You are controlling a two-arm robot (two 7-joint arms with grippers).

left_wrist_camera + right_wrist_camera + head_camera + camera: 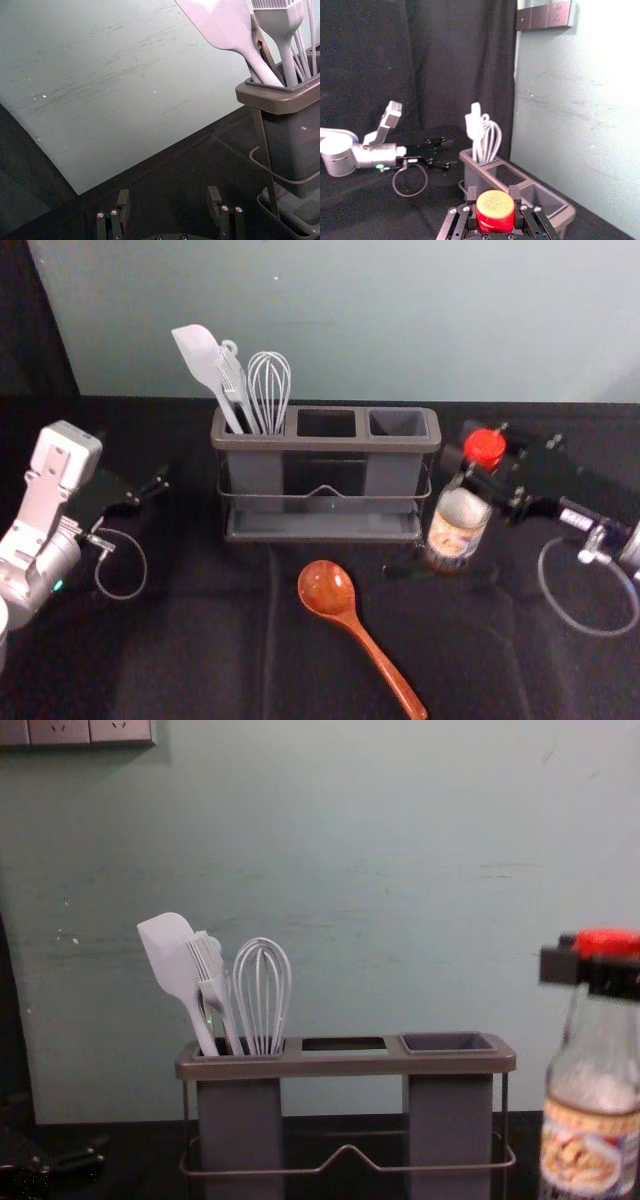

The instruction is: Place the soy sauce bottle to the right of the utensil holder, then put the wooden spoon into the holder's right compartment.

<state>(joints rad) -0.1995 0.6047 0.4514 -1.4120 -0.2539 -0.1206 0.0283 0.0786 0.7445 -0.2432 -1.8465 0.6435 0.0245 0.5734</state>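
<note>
My right gripper (pixel 476 462) is shut on the soy sauce bottle (pixel 458 524) just below its red cap, beside the right end of the utensil holder (pixel 320 442). In the right wrist view the gripper (pixel 495 204) has the red cap (pixel 495 210) between its fingers. The chest view shows the upright bottle (pixel 588 1140) at the right edge; whether its base touches the table I cannot tell. Left of the holder, my left gripper (pixel 135 488) stands open and empty, as the left wrist view of the gripper (pixel 168 200) confirms. The wooden spoon (pixel 328 590) lies bowl-up in front of the holder.
The holder's left compartment holds a spatula (pixel 172 960), a brush (pixel 212 982) and a whisk (pixel 262 990). Its middle opening (pixel 327 423) and right compartment (pixel 398 423) have nothing in them. A pale wall (pixel 400 320) rises behind the black-covered table (pixel 220 640).
</note>
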